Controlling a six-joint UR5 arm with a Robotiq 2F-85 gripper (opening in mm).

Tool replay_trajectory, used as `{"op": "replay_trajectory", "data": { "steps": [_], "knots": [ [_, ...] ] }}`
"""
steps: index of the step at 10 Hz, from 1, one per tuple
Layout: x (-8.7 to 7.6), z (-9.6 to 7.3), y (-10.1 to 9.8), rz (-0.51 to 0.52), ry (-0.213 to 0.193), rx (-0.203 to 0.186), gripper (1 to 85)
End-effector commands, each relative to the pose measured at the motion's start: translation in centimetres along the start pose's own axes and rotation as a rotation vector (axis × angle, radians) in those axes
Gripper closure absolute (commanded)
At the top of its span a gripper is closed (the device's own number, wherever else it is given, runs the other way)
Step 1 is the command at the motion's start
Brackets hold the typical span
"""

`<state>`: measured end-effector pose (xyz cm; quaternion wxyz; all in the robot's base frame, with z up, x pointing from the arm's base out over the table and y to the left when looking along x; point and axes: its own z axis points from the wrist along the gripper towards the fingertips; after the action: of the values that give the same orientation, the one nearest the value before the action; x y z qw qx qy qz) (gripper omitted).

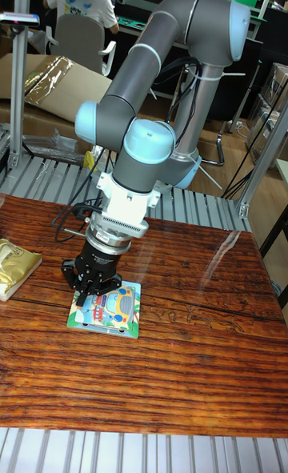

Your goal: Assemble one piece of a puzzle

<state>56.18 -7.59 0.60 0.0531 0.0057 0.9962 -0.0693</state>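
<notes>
A square puzzle board (112, 311) with a colourful car picture lies flat on the wooden table (184, 361), left of centre. My gripper (90, 293) is lowered onto the board's upper left part, its black fingers touching or just above the surface. The fingers stand close together, but the gripper body hides what is between them. No loose puzzle piece shows on its own; any piece in the fingers is hidden.
A yellow-gold packet (14, 266) lies at the table's left edge. Black cables (68, 221) trail over the table behind the gripper. The arm's base (188, 173) stands behind the table. A seated person (80, 1) is far back.
</notes>
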Motion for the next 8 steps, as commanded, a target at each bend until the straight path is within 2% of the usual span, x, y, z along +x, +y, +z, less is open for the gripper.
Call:
{"op": "replay_trajectory", "data": {
  "steps": [1,4,8],
  "knots": [
    [0.18,-0.22,0.72,0.041,0.014,-0.016,84.3],
    [0.11,-0.22,1.03,0.055,0.014,-0.031,84.3],
    [0.15,-0.19,0.30,0.028,0.012,-0.028,84.3]
  ]
}}
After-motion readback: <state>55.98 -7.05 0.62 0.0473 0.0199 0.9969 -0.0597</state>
